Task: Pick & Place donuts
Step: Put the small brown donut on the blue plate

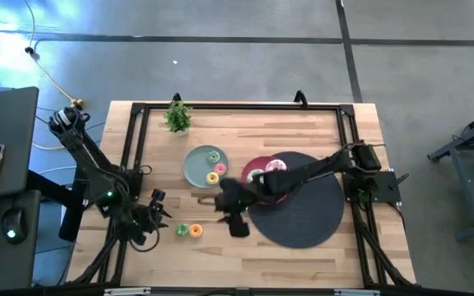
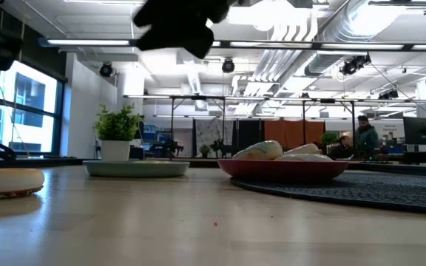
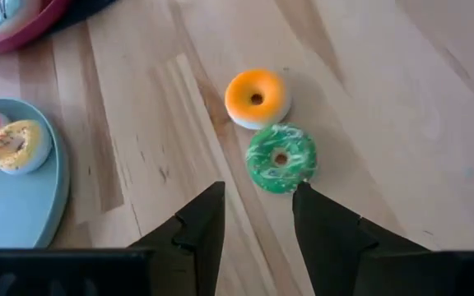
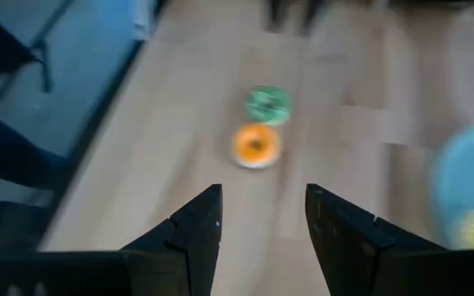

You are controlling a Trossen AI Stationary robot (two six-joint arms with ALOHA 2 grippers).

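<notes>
Seen from above, an orange donut (image 1: pixel 196 231) and a green donut (image 1: pixel 183 230) are found near the tabletop's (image 1: pixel 319 255) front edge, left of centre. The left tool (image 1: pixel 156 215) is shown beside them, the right tool (image 1: pixel 230 215) further right. In the left wrist view, the green donut's (image 3: pixel 281 158) white-streaked icing touches the glossy orange one (image 3: pixel 257 98); the fingers (image 3: pixel 204 222) are spread, empty. In the right wrist view, the fingers (image 4: pixel 196 226) are likewise parted.

Grey polished concrete floor (image 1: pixel 245 20) surrounds the light wooden table (image 1: pixel 336 255). Tall windows (image 2: pixel 21 111) stand beside white exposed ceiling ducts (image 2: pixel 331 29) and strip lights (image 2: pixel 87 42).
</notes>
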